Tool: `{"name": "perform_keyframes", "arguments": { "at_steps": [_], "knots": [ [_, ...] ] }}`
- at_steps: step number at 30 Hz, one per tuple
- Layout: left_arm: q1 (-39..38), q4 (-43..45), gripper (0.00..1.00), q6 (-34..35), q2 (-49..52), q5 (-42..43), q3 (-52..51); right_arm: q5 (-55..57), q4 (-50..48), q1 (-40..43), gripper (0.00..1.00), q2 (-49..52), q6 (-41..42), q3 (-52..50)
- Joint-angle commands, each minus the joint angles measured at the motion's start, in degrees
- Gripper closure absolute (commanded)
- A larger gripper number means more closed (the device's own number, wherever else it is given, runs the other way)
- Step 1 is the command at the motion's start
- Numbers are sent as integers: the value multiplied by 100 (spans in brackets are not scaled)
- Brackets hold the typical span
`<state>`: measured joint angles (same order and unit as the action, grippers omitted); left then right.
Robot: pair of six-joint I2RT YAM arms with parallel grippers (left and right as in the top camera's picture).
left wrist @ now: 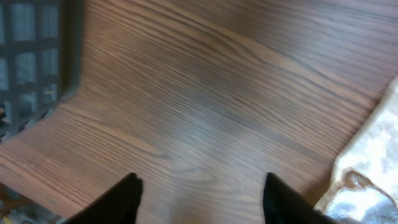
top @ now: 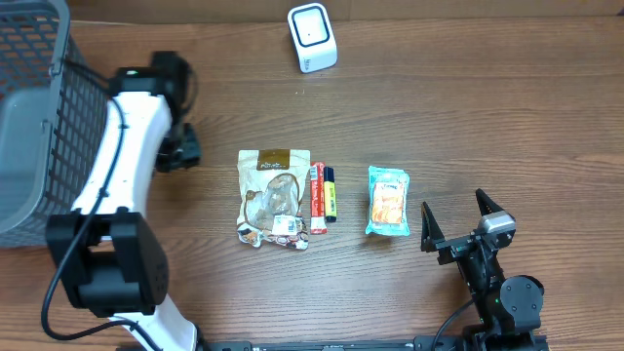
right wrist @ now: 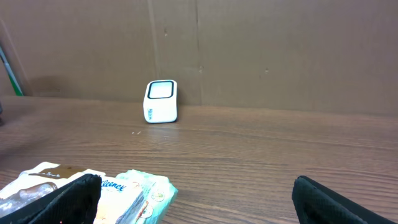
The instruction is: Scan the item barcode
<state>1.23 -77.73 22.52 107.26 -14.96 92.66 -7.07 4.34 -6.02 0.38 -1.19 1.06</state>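
Left gripper hangs parted and empty over bare desk just left of the brown snack pouch, right gripper wide open and empty; pick-up seems pending, needing a rightward reach, then presenting the barcode to the far scanner.

Left arm white-shelled with black joints and cable; right arm all black.

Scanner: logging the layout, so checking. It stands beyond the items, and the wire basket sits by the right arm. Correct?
No: the scanner stands beyond the items, but the wire basket sits by the left arm, per the overhead view.
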Motion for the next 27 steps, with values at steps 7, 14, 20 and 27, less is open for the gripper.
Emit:
{"name": "perform_keyframes", "arguments": {
  "at_steps": [7, 14, 20, 27],
  "knots": [
    [566, 164, 1, -925, 39, 695, 72, 57, -28, 9, 0, -22, -11, -61],
    [551, 197, 0, -925, 39, 695, 72, 57, -28, 9, 0, -22, -13, -61],
    [551, 197, 0, -925, 39, 697, 72, 57, -28, 9, 0, -22, -11, -61],
    [551, 197, 0, -925, 39, 695, 72, 57, -28, 9, 0, -22, -13, -61]
  ]
}}
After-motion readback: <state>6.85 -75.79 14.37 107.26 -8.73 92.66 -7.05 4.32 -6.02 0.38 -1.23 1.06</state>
